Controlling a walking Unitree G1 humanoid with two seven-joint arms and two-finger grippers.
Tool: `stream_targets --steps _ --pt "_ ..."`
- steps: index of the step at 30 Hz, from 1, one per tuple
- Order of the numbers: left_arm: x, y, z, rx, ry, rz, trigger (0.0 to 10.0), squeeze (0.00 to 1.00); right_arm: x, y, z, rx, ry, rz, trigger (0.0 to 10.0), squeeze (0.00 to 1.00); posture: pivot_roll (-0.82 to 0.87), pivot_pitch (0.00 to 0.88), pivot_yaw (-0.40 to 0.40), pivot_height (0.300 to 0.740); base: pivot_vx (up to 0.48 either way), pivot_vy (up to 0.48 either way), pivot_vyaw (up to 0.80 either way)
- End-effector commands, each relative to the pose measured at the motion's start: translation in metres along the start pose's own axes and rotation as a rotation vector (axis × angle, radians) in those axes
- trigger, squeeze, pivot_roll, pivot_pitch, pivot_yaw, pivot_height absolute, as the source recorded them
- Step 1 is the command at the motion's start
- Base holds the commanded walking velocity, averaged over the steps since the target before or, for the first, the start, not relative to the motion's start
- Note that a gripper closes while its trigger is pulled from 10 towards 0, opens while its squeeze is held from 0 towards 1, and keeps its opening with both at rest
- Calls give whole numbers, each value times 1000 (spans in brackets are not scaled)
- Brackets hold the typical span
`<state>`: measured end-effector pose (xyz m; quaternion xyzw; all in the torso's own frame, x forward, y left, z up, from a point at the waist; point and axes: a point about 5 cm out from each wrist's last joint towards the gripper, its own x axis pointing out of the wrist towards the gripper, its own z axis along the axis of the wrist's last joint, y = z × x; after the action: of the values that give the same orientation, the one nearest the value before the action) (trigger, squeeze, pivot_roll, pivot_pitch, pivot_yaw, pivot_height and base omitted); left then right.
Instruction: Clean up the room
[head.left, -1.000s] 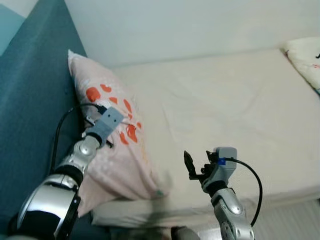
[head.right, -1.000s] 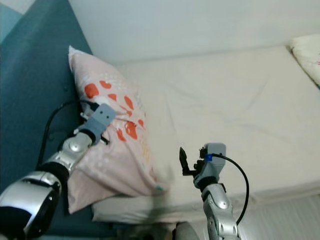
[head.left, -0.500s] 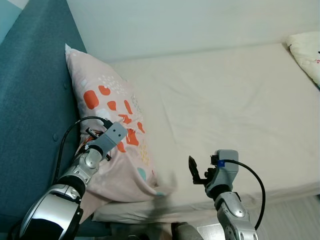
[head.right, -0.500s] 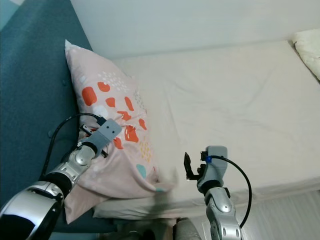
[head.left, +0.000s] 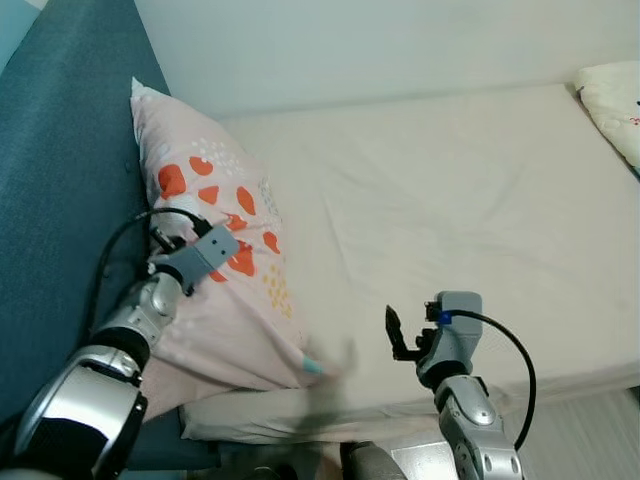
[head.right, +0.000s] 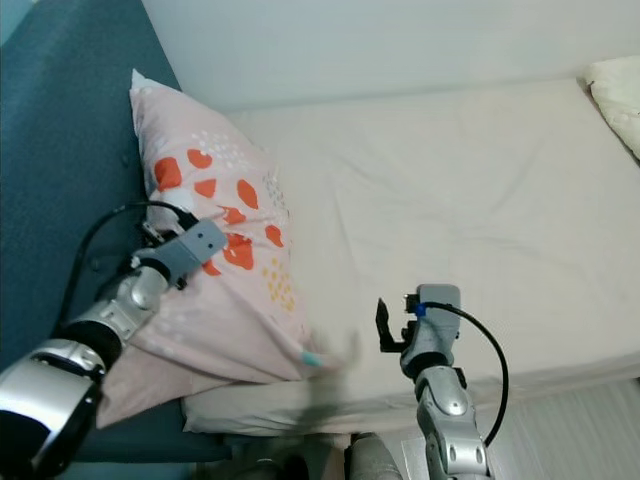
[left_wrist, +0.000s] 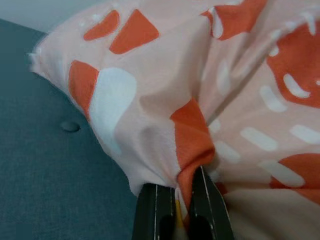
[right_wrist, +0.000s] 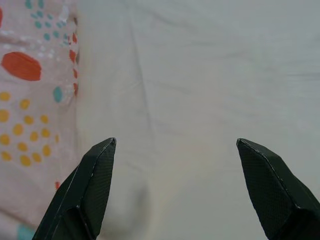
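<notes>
My right gripper (right_wrist: 175, 190) hangs low in the lower middle of the head view, over the near edge of the bed (head.left: 470, 200). Its two black fingers (right_wrist: 85, 190) are spread wide apart with nothing between them. Under them the wrist view shows the wrinkled cream sheet, with the dotted edge of the pillow off to one side.

Further in, at the left of the head view, my left gripper (left_wrist: 182, 210) is clenched on a fold of the pillow (head.left: 215, 270). In the wrist view the two fingers (left_wrist: 152, 212) stand close together with a pinch of the pink and orange cloth bunched between them. A black cable (head.left: 120, 250) loops from that wrist back along my silver left arm (head.left: 90, 400).

The pillow is pale pink with orange blotches, white marks and small yellow and teal dots. It leans tilted against the dark teal padded headboard (head.left: 60, 190) that fills the left side of the frame, with its lower end resting on the mattress near the front left corner.

Beyond it the cream sheet stretches to the upper right, where the corner of a second, white patterned pillow (head.left: 615, 100) lies at the frame's edge. A pale wall (head.left: 350, 45) runs across the top.
</notes>
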<state>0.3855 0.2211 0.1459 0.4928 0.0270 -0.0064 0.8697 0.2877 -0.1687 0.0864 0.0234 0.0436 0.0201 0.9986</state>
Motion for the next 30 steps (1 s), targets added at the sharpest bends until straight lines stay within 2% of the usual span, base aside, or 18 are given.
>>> stream_targets --steps 1,2,5,6,7,8,9,10,12,13,15,17,18,19,20,21,30 --pt "-2 5 -14 14 54 -60 10000 0 -2 -3 -11 -8 59 -9 10000 0 -271 338 40 740 0 0 0" --pt "-4 3 -19 42 79 -104 10000 0 -2 -3 -12 -13 65 -7 10000 0 -268 336 41 740 0 0 0" --pt "-6 2 -23 64 94 -129 10000 0 -2 -3 -13 -16 69 -6 10000 0 -268 336 41 740 0 0 0" --pt "-10 1 -34 115 132 -187 10000 0 -2 -3 -13 -18 77 -5 10000 0 -268 334 41 740 0 0 0" --pt "-10 1 -34 115 132 -187 10000 0 -2 -3 -13 -18 77 -5 10000 0 -268 334 41 740 0 0 0" --pt "-15 2 -46 172 175 -232 10000 0 -1 -3 -14 -18 82 -4 10000 0 -268 330 37 740 0 0 0" --pt "-15 2 -46 172 175 -232 10000 0 -1 -3 -14 -18 82 -4 10000 0 -268 330 37 740 0 0 0" --pt "-18 3 -54 207 202 -256 10000 0 -1 -3 -14 -17 84 -4 10000 0 -268 330 37 740 0 0 0" --pt "-21 13 -64 277 240 -264 10000 0 -1 -4 -13 -17 86 -2 10000 0 -266 327 34 740 0 0 0" --pt "-21 13 -64 277 240 -264 10000 0 -1 -4 -13 -17 86 -2 10000 0 -266 327 34 740 0 0 0" --pt "-21 31 -68 309 270 -230 10000 0 0 -5 -13 -17 86 -1 10000 0 -264 326 33 740 0 0 0" --pt "-21 31 -68 309 270 -230 10000 0 0 -5 -13 -17 86 -1 10000 0 -264 326 33 740 0 0 0" --pt "-20 47 -69 321 291 -201 10000 0 1 -6 -12 -20 86 5 10000 0 -260 325 31 740 0 0 0" --pt "-19 55 -69 316 302 -199 10000 0 2 -5 -12 -21 87 9 10000 0 -257 322 31 740 0 0 0" --pt "-19 55 -69 316 302 -199 10000 0 2 -5 -12 -21 87 9 10000 0 -257 322 31 740 0 0 0" --pt "-19 62 -70 311 315 -202 10000 0 2 -5 -11 -19 87 12 10000 0 -257 322 31 740 0 0 0" --pt "-29 84 -82 311 409 -366 10000 0 4 -5 -11 -21 93 17 10000 0 -253 312 33 740 0 0 0"
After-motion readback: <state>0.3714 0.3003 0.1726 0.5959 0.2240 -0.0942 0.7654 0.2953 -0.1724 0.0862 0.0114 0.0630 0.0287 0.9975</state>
